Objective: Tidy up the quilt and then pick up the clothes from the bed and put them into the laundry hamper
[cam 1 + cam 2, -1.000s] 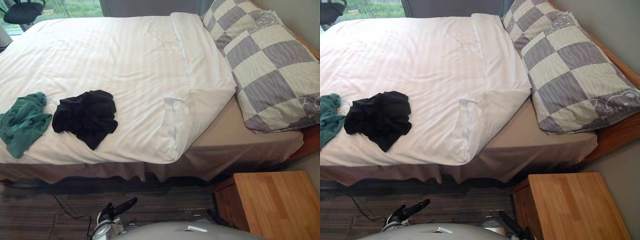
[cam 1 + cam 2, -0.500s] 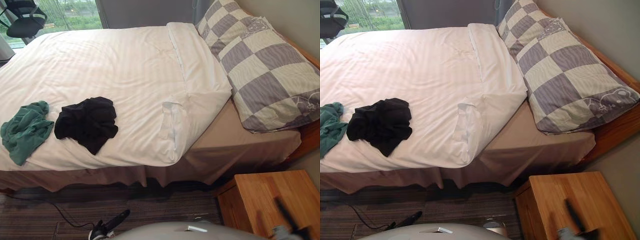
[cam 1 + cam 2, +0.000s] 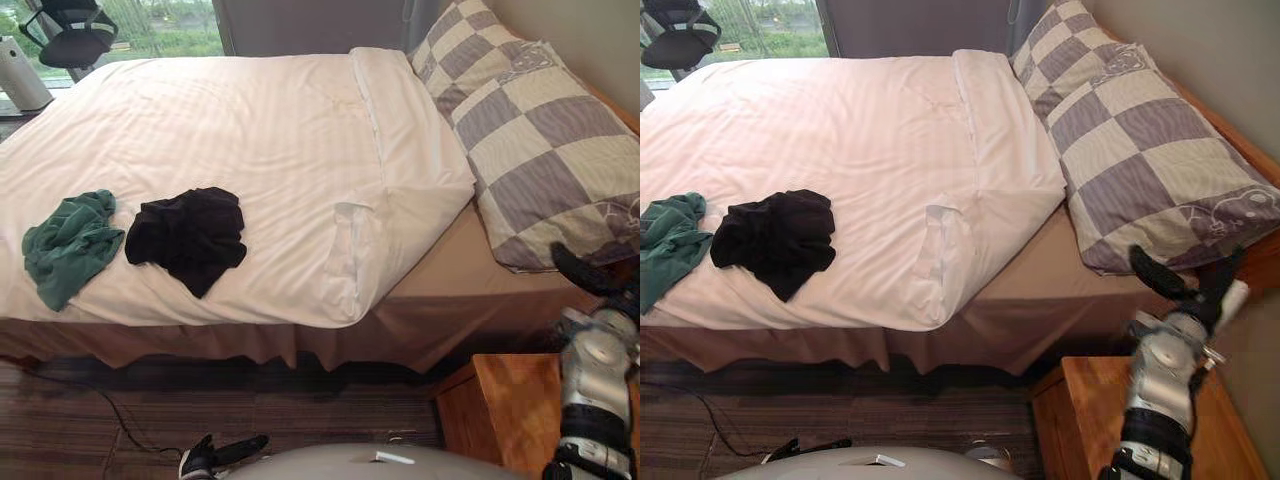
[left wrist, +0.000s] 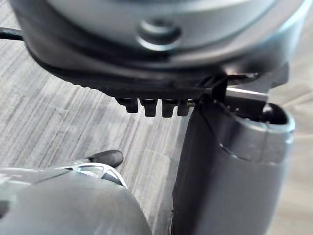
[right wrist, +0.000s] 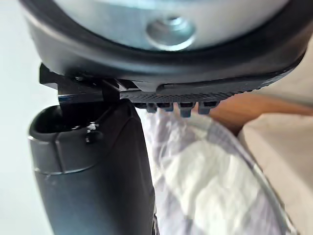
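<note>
Quilt (image 3: pixel 250 130) needs its rumpled corner by the pillow (image 3: pixel 530 130) smoothed, and you have 2 pieces, green garment (image 3: pixel 68 245) and black garment (image 3: pixel 190 238), lying on it, with right hand (image 3: pixel 1196 298) raised and left hand (image 3: pixel 225 452) low, both open-fingered and empty.

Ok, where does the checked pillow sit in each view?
Left eye view: checked pillow upper right, right of the quilt.
Right eye view: upper right too.
Right wrist view: just past the right hand, at.
Left wrist view: faces the floor.
Shared landmark: the wooden bed frame along the pillow.
</note>
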